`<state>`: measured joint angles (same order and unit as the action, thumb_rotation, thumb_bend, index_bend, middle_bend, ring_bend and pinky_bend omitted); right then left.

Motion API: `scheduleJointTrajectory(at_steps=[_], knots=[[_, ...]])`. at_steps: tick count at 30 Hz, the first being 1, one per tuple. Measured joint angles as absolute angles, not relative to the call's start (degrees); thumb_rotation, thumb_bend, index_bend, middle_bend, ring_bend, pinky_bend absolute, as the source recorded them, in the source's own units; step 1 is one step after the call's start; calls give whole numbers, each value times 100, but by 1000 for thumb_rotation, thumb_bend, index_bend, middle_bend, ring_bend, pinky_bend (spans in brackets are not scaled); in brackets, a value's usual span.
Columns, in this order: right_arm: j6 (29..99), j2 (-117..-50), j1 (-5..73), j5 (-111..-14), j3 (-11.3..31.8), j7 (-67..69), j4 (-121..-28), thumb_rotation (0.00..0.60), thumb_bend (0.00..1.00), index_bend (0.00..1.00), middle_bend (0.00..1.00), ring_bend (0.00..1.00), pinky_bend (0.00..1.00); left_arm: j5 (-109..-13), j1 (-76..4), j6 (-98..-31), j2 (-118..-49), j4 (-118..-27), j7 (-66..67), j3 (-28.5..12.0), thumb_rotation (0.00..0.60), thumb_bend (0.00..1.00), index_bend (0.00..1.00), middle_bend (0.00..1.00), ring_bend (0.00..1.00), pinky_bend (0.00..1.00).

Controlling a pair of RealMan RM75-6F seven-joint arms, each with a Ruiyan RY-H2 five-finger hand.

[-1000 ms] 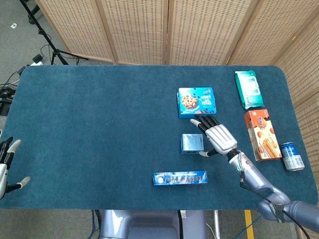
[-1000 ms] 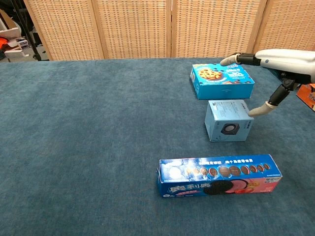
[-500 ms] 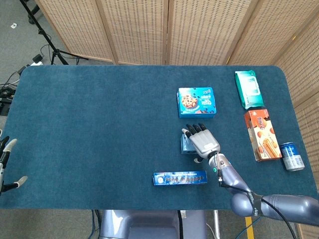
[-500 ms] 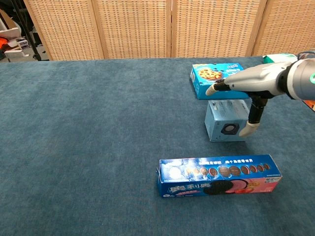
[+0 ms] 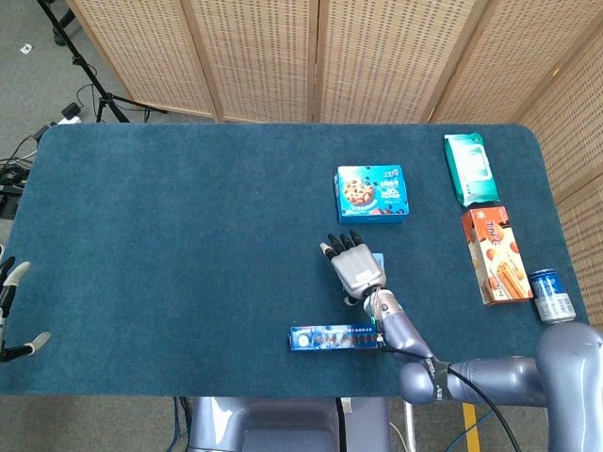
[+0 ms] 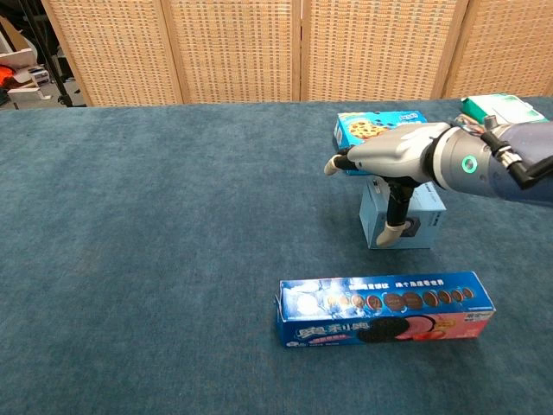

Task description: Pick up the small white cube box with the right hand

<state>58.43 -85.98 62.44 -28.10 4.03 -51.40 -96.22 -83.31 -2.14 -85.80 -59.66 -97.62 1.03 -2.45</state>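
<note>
The small pale cube box (image 6: 426,212) with a dark round print on its front stands mid-table. In the head view only its right edge (image 5: 380,263) shows past my right hand (image 5: 353,268). That hand (image 6: 393,156) hovers flat over the box top, fingers stretched out to the left and past the box. Its thumb (image 6: 394,226) hangs down in front of the box's front face. The hand holds nothing. My left hand (image 5: 8,306) shows at the left edge of the head view, off the table, fingers apart and empty.
A blue cookie box (image 5: 372,193) lies just behind the cube. A long blue biscuit box (image 6: 384,309) lies in front of it. On the right are a green wipes pack (image 5: 469,168), an orange carton (image 5: 496,254) and a can (image 5: 552,296).
My right hand has swept left from the box's right side to over its top, the thumb now in front of the box. The box has not moved. The left hand slid slightly outward.
</note>
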Motion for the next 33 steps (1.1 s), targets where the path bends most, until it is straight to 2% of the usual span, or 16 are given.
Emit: scheduleJointTrajectory(at_steps=[4, 9, 12, 14, 19, 27, 30, 33], knots=[[5897, -8827, 6240, -2924, 322, -5181, -9247, 600, 0, 87, 94, 11, 214, -8278, -220, -8553, -5958, -9753, 75, -261, 600, 0, 0, 0, 0, 0], [5910, -8928, 6223, -3042, 240, -5233, -9010, 600, 14, 222, 251, 168, 410, -8246, -240, -8510, -5955, -9746, 76, -272, 600, 0, 0, 0, 0, 0], [5935, -8957, 6205, -3178, 195, -5254, -8923, 600, 115, 340, 361, 284, 518, -8231, -250, -8488, -5959, -9747, 94, -273, 600, 0, 0, 0, 0, 0], [5961, -8979, 6182, -3303, 170, -5244, -8860, 600, 238, 416, 428, 350, 574, -8224, -254, -8479, -5962, -9748, 102, -272, 600, 0, 0, 0, 0, 0], [5973, -8995, 6104, -3581, 106, -5168, -8722, 600, 395, 497, 501, 421, 637, -8225, -257, -8475, -5962, -9751, 112, -270, 600, 0, 0, 0, 0, 0], [5904, -8798, 5893, -4171, 188, -4459, -8775, 600, 475, 511, 515, 421, 637, -8251, -254, -8489, -5973, -9745, 127, -257, 600, 0, 0, 0, 0, 0], [5920, -8660, 5746, -4588, 254, -3927, -8829, 600, 517, 518, 522, 426, 637, -8273, -252, -8496, -5978, -9749, 145, -245, 600, 0, 0, 0, 0, 0], [5984, -8527, 5555, -5139, 318, -3155, -8848, 600, 517, 519, 524, 428, 637, -8311, -248, -8513, -5992, -9758, 186, -227, 600, 0, 0, 0, 0, 0]])
